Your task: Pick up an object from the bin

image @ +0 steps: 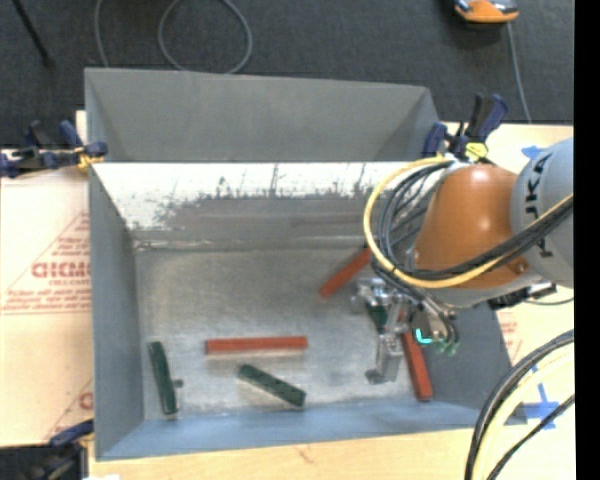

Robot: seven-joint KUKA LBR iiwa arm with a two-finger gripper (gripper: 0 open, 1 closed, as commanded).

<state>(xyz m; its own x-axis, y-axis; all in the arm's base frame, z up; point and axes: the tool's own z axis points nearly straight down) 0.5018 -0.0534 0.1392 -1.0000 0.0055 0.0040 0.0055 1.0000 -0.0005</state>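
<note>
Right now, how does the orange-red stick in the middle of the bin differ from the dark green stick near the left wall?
The orange-red stick is bright; the dark green stick is dull. The orange-red stick lies across the view; the green one runs along the left wall. The orange-red one looks longer than the green one. Both are thin, straight and lie flat.

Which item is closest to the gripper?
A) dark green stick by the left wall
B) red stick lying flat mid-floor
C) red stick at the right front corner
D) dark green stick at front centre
C: the red stick at the right front corner of the bin lies just beside the gripper.
</note>
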